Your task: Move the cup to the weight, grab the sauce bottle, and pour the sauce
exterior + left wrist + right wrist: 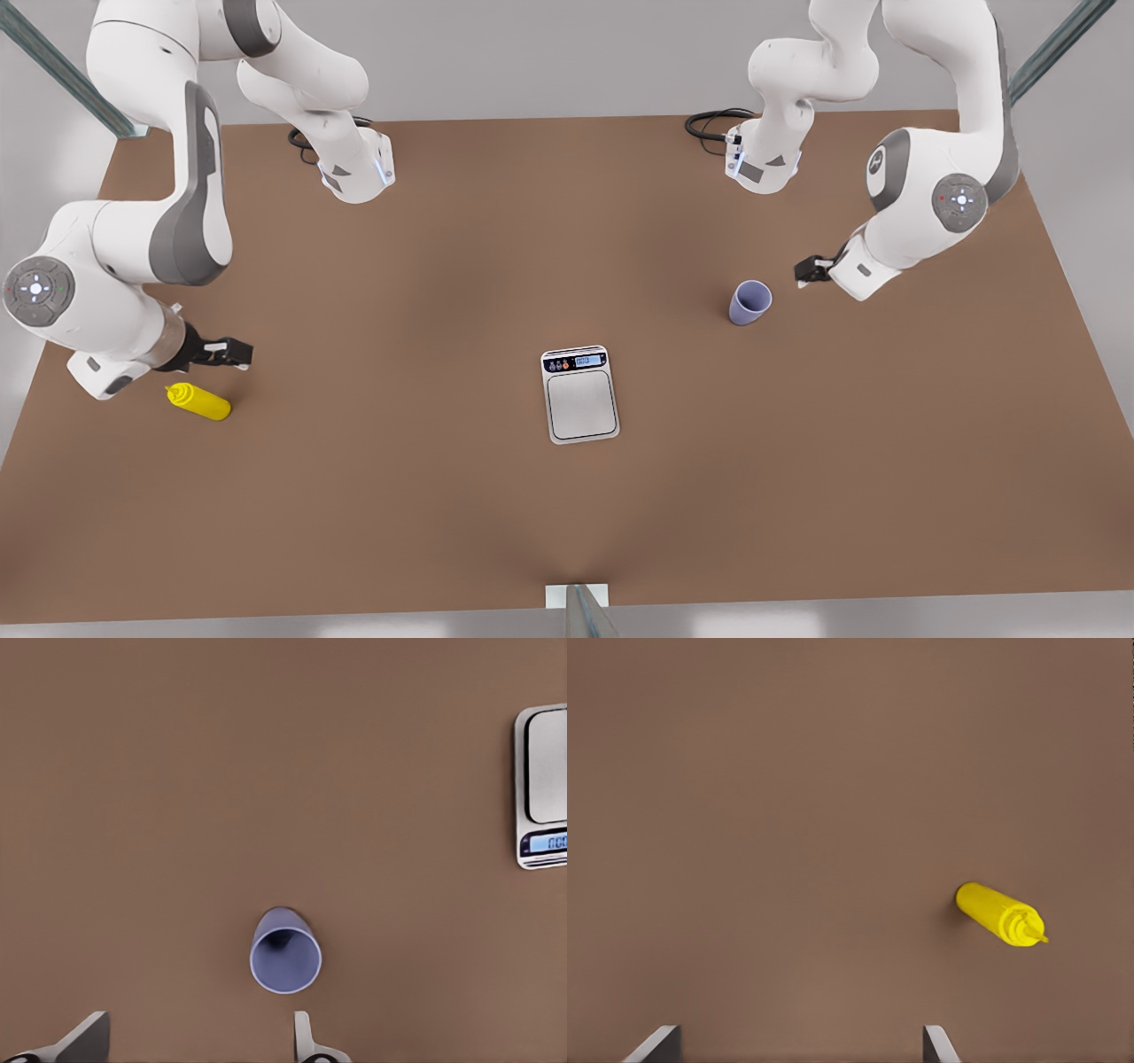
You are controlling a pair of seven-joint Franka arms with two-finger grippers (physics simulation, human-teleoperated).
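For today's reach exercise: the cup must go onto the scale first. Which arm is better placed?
The left arm. Its open end effector hovers beside the cup; the right end effector waits by the sauce bottle.

Brown counter, grey surroundings

The counter (496, 230) is a plain matte brown board with a uniform, unmarked surface, narrower at its far edge than at its near edge in the front view. Two black cables lie coiled at the far edge, one (306, 142) toward the front view's left and one (713, 122) toward the front view's right. Teal-grey metal struts slant across the upper corners, one at the left (62, 71) and one at the right (1059, 44). A similar strut on a small white bracket (578, 598) sits at the middle of the near edge. Pale grey floor (549, 62) surrounds the board.
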